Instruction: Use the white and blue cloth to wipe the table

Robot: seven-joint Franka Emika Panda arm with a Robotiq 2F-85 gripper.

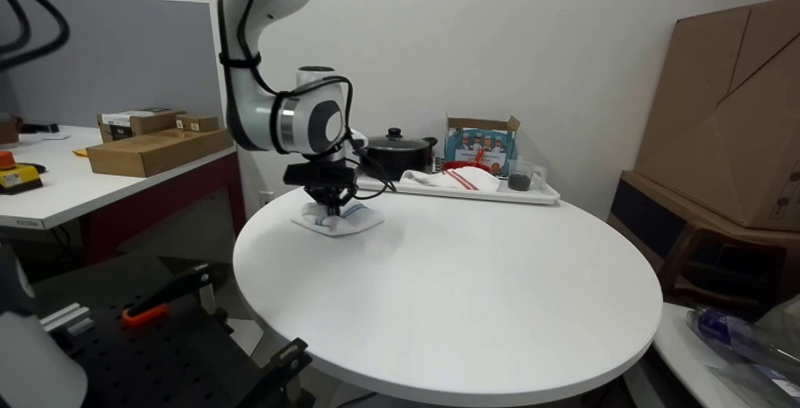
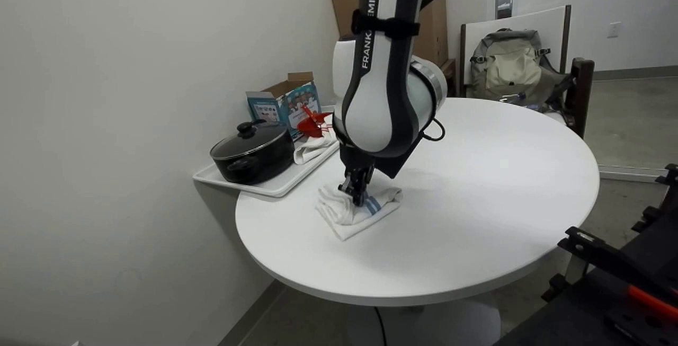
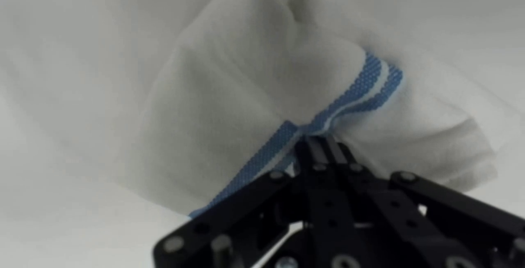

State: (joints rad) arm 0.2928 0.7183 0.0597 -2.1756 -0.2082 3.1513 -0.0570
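Note:
The white cloth with blue stripes [image 1: 351, 225] lies folded and bunched on the round white table [image 1: 475, 295]. It also shows in the other exterior picture [image 2: 344, 227] and fills much of the wrist view [image 3: 229, 87]. My gripper [image 3: 322, 143] points down with its fingers together, pinching the cloth at its blue stripes. In both exterior views the gripper [image 1: 333, 210] [image 2: 357, 200] is low over the cloth, near the table's end by the tray. The very fingertips are partly hidden in the cloth's folds.
A white tray [image 1: 537, 197] at the table's wall side holds a black lidded pot [image 1: 399, 152], a white cloth with red stripes [image 1: 465, 178], a red item [image 2: 313, 123], an open box [image 2: 302, 103] and a clear cup [image 1: 520, 177]. A wall stands close behind the tray.

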